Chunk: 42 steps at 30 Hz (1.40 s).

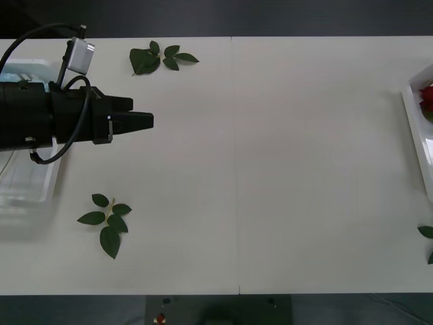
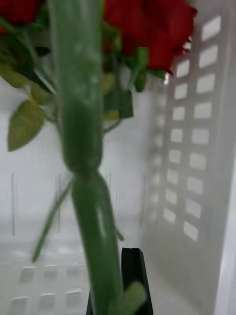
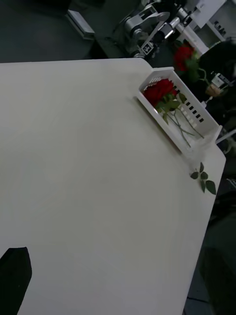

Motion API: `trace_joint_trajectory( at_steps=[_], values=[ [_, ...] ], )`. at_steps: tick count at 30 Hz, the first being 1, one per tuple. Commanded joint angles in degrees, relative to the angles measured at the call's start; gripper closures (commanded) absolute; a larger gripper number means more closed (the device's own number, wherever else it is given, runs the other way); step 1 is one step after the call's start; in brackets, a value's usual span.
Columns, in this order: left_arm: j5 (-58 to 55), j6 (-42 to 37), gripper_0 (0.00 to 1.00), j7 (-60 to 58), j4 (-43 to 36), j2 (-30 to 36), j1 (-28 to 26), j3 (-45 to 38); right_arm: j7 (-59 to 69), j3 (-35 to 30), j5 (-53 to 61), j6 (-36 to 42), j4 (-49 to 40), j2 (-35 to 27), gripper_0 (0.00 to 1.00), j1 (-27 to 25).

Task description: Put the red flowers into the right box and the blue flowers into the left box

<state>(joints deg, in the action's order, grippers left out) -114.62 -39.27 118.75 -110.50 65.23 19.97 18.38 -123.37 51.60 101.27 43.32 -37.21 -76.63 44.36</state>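
My right gripper (image 2: pixel 116 291) is shut on the thick green stem (image 2: pixel 88 162) of a red flower, one black finger (image 2: pixel 135 275) showing beside it. It hangs close to the slotted wall of the right box (image 2: pixel 194 147). In the left wrist view that held red flower (image 3: pixel 184 51) sits in the air just beyond the right box (image 3: pixel 196 106), where more red flowers (image 3: pixel 160 91) lie. The front view shows the right box (image 1: pixel 411 115) at the table's right edge with a red flower (image 1: pixel 426 95) in it. My left gripper (image 1: pixel 143 122) hovers open and empty beside the left box (image 1: pixel 27 186). The blue flowers are mostly out of view.
Loose green leaf sprigs lie on the white table: one at the far left (image 1: pixel 160 58), one at the near left (image 1: pixel 108 221), one at the right edge (image 1: pixel 426 233), the last also seen near the table corner (image 3: pixel 204 178). The left arm covers part of the left box.
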Motion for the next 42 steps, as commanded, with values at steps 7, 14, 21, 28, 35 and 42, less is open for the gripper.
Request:
trace_joint_trajectory(
  at_steps=[7, 14, 21, 28, 35, 42],
  values=[
    [-3.8, -1.3, 0.0, 0.7, -3.2, 1.6, 1.9, -1.1, 1.1, -1.1, -9.8, -8.1, 9.3, 9.4, 1.0, 2.3],
    [-4.0, -1.9, 0.0, 0.6, -3.1, 1.6, 1.9, -1.1, 0.6, -1.2, -14.3, -8.5, 10.1, 10.0, 0.46, 3.1],
    [-4.0, -1.9, 0.0, 0.6, -3.1, 1.6, 1.9, -1.1, -1.0, -1.3, -16.3, -7.2, 9.6, 9.7, 0.02, 3.3],
    [-4.0, -1.9, 0.0, 0.6, -3.1, 1.6, 1.9, -1.1, -8.9, -3.2, -12.9, -0.8, 7.6, 7.5, 0.0, 4.9],
    [-4.0, -1.9, 0.0, 0.6, -3.1, 1.6, 1.9, -1.1, -18.7, -9.0, -0.2, 11.3, 3.0, 3.3, 0.0, 5.0],
    [-4.0, -1.9, 0.0, 0.6, -3.1, 1.6, 1.9, -1.1, -27.4, -11.0, 14.9, 22.1, -3.0, 3.1, 0.0, 5.1]
  ],
)
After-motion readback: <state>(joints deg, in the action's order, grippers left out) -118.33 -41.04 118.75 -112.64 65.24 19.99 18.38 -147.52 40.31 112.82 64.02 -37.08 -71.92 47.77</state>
